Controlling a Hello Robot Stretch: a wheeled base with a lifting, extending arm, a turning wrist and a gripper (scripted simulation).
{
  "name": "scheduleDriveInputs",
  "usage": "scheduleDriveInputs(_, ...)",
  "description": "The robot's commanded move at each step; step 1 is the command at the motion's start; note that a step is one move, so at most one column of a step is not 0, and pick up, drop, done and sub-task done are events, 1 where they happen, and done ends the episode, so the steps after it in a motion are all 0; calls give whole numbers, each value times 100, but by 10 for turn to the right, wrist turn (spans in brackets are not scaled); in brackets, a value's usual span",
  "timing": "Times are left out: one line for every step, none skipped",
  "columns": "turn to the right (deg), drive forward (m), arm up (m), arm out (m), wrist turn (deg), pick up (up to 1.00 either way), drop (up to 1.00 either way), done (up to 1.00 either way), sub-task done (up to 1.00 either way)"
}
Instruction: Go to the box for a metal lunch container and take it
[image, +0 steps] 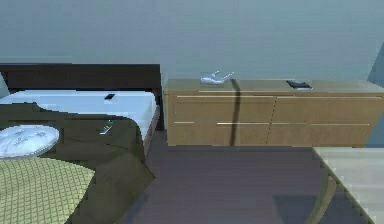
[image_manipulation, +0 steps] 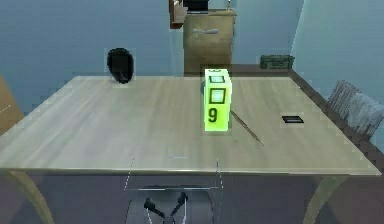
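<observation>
A bright green box (image_manipulation: 216, 99) with dark square marks stands upright on the light wooden table (image_manipulation: 120, 125), right of the middle. A thin pencil-like stick (image_manipulation: 247, 127) lies just right of the box. At the arm side view's bottom edge, below the table's near edge, a dark gripper (image_manipulation: 160, 208) with thin fingers sits against a grey part of the robot. It holds nothing.
A black rounded thing (image_manipulation: 121, 66) sits at the table's far left, a small black flat thing (image_manipulation: 292, 119) at its right. A chair (image_manipulation: 356, 108) stands right of the table. Ahead are a bed (image: 60, 130), a wooden dresser (image: 270, 112) and a table corner (image: 355, 180).
</observation>
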Motion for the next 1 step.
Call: scheduleDriveInputs(0, 0, 10, 0, 0, 0, 0, 0, 0)
